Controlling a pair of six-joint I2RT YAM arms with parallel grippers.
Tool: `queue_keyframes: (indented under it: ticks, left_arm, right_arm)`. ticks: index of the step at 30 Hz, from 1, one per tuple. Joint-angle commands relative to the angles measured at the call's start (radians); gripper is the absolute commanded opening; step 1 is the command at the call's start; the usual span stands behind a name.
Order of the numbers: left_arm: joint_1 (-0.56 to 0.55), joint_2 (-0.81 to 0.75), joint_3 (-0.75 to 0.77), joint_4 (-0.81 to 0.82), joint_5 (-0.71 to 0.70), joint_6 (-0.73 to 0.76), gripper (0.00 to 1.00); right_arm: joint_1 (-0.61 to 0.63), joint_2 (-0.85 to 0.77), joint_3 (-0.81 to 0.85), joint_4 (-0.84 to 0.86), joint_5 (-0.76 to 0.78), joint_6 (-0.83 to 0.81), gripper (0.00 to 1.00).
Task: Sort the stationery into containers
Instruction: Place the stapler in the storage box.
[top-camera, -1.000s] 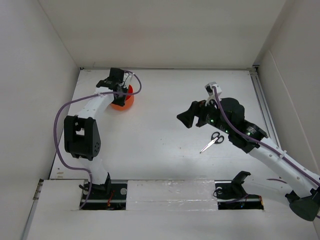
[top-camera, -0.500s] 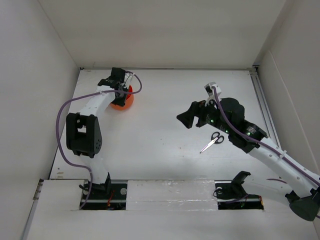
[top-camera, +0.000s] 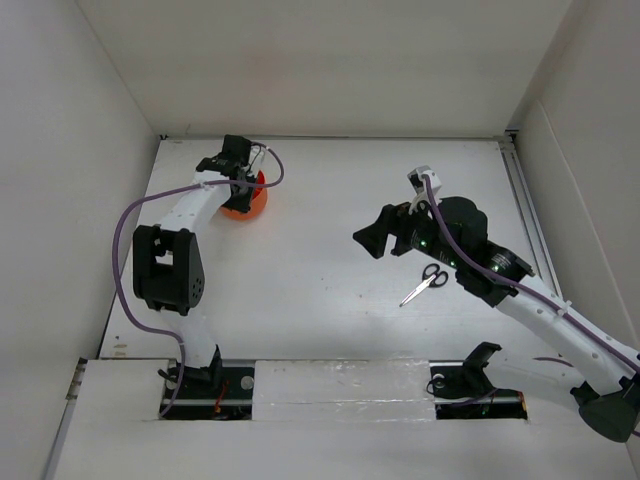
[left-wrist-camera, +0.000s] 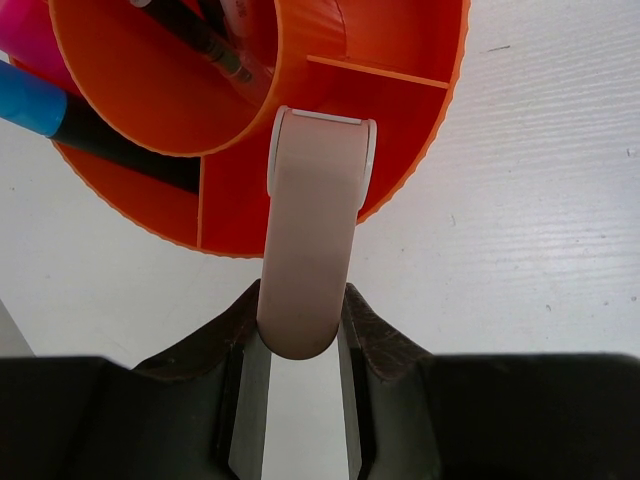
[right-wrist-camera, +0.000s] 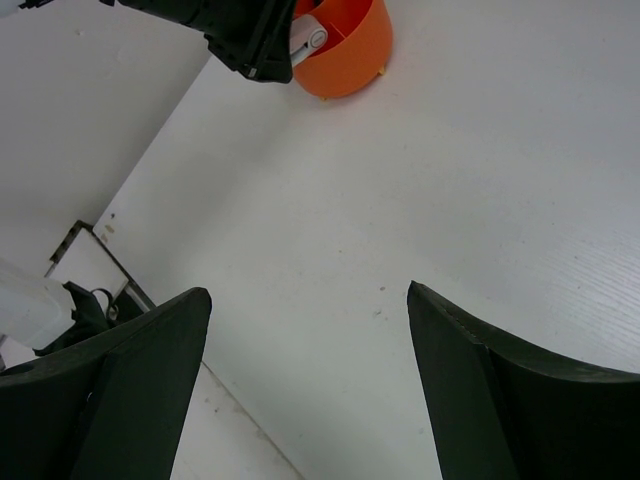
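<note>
The round orange organiser (top-camera: 246, 207) stands at the far left of the table. My left gripper (top-camera: 238, 163) hovers over it, shut on a pale pink stick-shaped item with a white end (left-wrist-camera: 312, 215). In the left wrist view my left gripper (left-wrist-camera: 303, 305) holds this item with its white end over an outer compartment of the organiser (left-wrist-camera: 410, 120). Highlighters with a blue cap (left-wrist-camera: 28, 100) and a pink cap (left-wrist-camera: 22, 30) lean in the organiser, and dark pens (left-wrist-camera: 200, 40) stand in its centre well. Black-handled scissors (top-camera: 425, 283) lie on the table under my right arm. My right gripper (top-camera: 371, 240) is open and empty above the table.
White walls enclose the table on the left, back and right. In the right wrist view, the organiser (right-wrist-camera: 346, 40) and my left gripper (right-wrist-camera: 255, 35) show far ahead, beyond my open right gripper (right-wrist-camera: 305, 305). The table's near-left edge (right-wrist-camera: 110, 250) shows there too.
The left arm's elbow has shifted slightly. The pink item stays in the left gripper over the organiser. The right arm and the scissors have not moved.
</note>
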Motion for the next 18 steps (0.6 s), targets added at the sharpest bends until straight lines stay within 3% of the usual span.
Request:
queue_keyframes:
  ticks: [1,18]
  left_arm:
    - [-0.007,0.012,0.048,-0.005,-0.016,-0.010,0.05]
    - [-0.007,0.003,0.057,-0.014,-0.045,-0.029,0.17]
  right_arm:
    - [-0.007,-0.019,0.003,0.059,-0.015,-0.015,0.85]
    - [-0.007,-0.028,0.003,0.059,-0.015,-0.015,0.85]
